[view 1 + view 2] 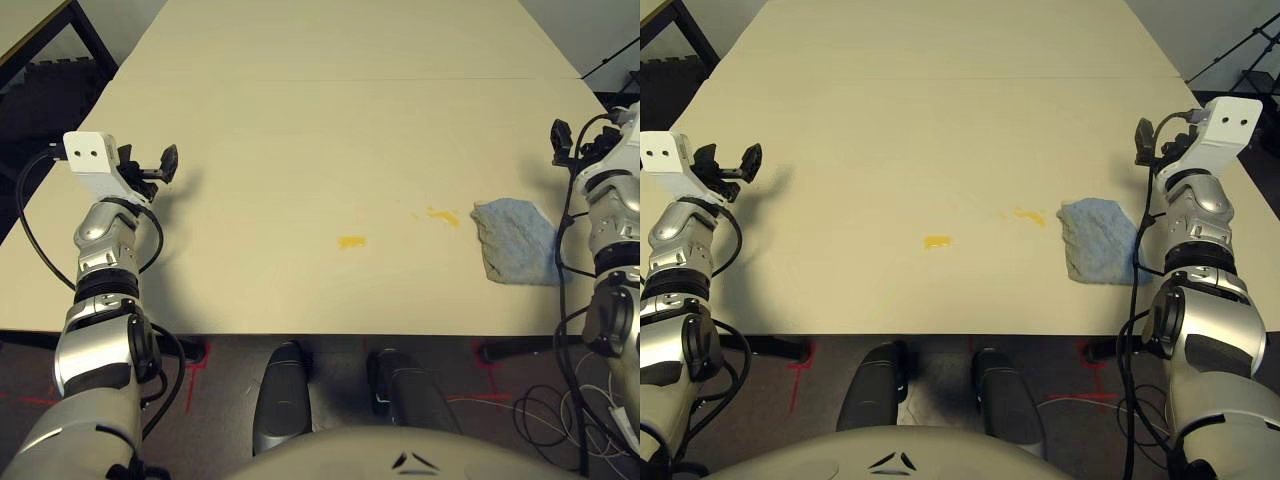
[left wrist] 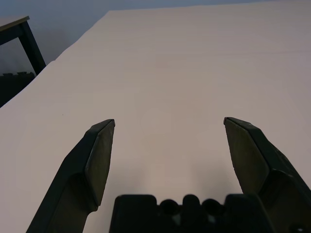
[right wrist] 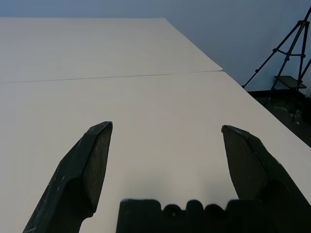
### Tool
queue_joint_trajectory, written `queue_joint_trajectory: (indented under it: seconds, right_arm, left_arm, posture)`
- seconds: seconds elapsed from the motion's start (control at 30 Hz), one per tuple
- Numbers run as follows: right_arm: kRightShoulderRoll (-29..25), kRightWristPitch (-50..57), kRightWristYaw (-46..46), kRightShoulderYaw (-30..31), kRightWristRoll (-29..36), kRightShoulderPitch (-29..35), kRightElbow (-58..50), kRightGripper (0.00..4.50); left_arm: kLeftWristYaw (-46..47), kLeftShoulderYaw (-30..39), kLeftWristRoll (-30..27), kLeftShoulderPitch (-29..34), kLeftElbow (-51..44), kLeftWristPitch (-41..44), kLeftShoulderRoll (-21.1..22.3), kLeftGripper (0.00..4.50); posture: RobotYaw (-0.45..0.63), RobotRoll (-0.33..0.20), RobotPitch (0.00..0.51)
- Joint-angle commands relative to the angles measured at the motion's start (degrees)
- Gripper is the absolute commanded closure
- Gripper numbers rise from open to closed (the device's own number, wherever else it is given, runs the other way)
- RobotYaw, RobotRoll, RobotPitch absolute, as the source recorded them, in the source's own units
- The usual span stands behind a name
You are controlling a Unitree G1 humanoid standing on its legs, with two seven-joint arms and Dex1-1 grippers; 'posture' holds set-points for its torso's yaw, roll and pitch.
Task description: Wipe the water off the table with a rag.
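Note:
The light blue-grey rag (image 1: pixel 1098 241) lies crumpled on the cream table (image 1: pixel 940 120) near its front right. Small yellow-orange water splotches sit to its left: one (image 1: pixel 1029 215) close beside the rag, another (image 1: pixel 936 241) near the front middle. My right gripper (image 1: pixel 1146 142) hovers open above the table just behind and right of the rag, nothing between its fingers (image 3: pixel 92 165). My left gripper (image 1: pixel 735 162) is open at the table's far left, well away from the splotches, its fingers (image 2: pixel 97 160) holding nothing.
A thin seam line (image 1: pixel 940 78) crosses the table farther back. A dark tripod (image 3: pixel 286 53) stands off the right edge. A dark table frame (image 1: pixel 40 40) shows beyond the left edge. Cables (image 1: pixel 540 410) lie on the floor at the front right.

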Motion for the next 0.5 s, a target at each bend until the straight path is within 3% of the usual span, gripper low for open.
queue_joint_trajectory:
  seconds: [0.03,0.33,0.5]
  right_arm:
    - [-0.3,0.1,0.3,0.4,-0.4,-0.2,1.1,0.03]
    - [0.0,0.3,0.2,0.5,-0.6,-0.7,1.3,0.03]
    - [-0.2,0.4,0.3,0.5,-0.5,-0.9,1.3,0.03]
  left_arm:
    - [0.1,0.0,-0.3,1.0,-1.0,0.6,-0.5,0.00]
    - [-0.4,0.0,-0.4,0.6,-1.2,0.3,-0.8,0.00]
    - [-5.6,-0.1,-1.8,0.2,-2.6,1.0,-0.4,0.00]
  posture:
    - [0.13,0.000,0.160]
    - [0.13,0.000,0.160]
    - [0.13,0.000,0.148]
